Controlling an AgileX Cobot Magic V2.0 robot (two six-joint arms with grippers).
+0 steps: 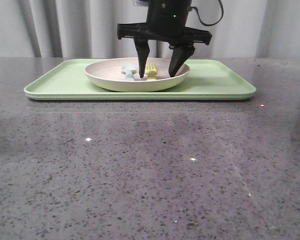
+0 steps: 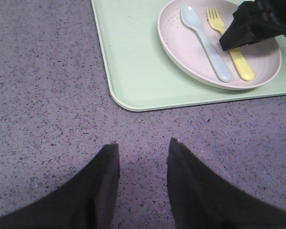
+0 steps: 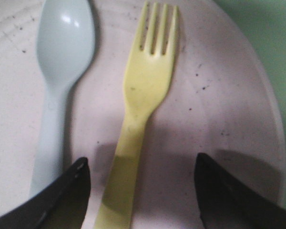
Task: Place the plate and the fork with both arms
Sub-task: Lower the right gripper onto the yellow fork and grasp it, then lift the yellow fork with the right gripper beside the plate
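The cream-pink speckled plate (image 1: 110, 79) sits on the light-green tray (image 1: 215, 82); it also shows in the left wrist view (image 2: 181, 52) and the right wrist view (image 3: 229, 105). The yellow fork (image 1: 151, 71) lies in the plate, also seen in the left wrist view (image 2: 242, 64) and the right wrist view (image 3: 148, 90). My right gripper (image 1: 158, 75) is open, its tips down in the plate on either side of the fork's handle (image 3: 142, 164), not touching it. My left gripper (image 2: 143, 148) is open and empty over the bare table, near the tray's corner.
A pale blue spoon (image 2: 205, 43) lies in the plate beside the fork, close to one right finger (image 3: 62, 191). The grey speckled table (image 1: 150, 170) stretches in front of the tray. A grey curtain (image 1: 50, 25) hangs behind.
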